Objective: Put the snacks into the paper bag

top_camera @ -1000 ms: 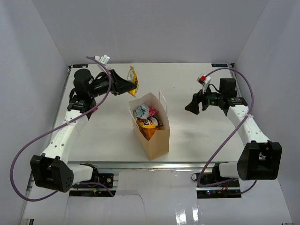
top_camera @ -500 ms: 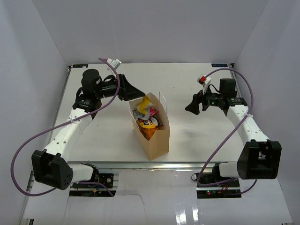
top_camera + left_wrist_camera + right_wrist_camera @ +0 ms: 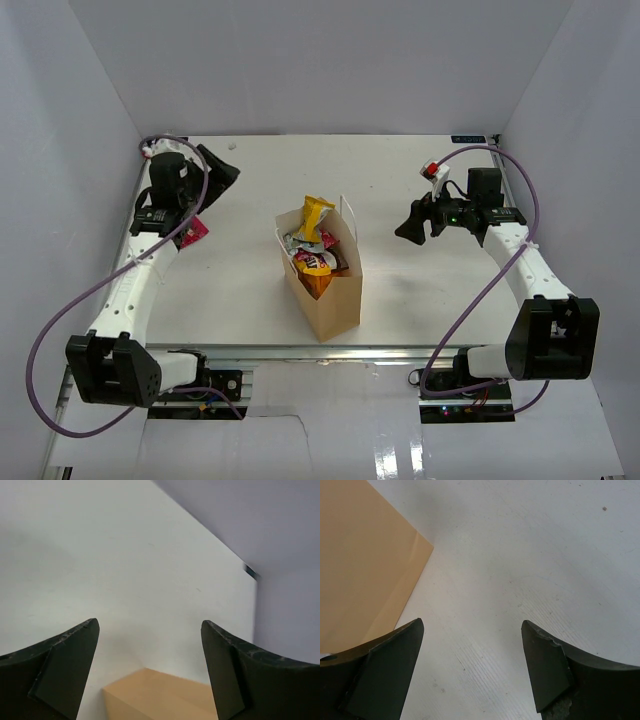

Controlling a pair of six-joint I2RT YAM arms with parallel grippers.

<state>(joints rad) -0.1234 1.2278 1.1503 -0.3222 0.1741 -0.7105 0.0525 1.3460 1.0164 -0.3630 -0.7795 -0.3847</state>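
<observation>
From above, the paper bag (image 3: 335,300) stands upright near the middle of the counter (image 3: 240,290), a little toward the near edge, with its mouth open. A yellow pack (image 3: 317,215) sticks up out of the mouth on the far side. Other packets (image 3: 312,264) lie lower down inside the bag. A small pink-red pack (image 3: 197,229) lies on the counter close to the left edge, right by my left arm (image 3: 135,280); I cannot tell whether the two touch. My left jaws are up over the far left corner, well apart from the bag. My right arm (image 3: 530,265) runs along the right edge, and my right jaws hang to the right of the bag, pointed toward it but not touching it.

Through my left wrist camera, my left jaws are spread wide with nothing between them. Bare counter stretches beyond them, and a tan piece of the paper bag (image 3: 165,695) shows low in the gap.

Through my right wrist camera, my right jaws are likewise released and hold nothing. A wall of the paper bag (image 3: 365,570) fills the upper left, and the rest is bare counter.
</observation>
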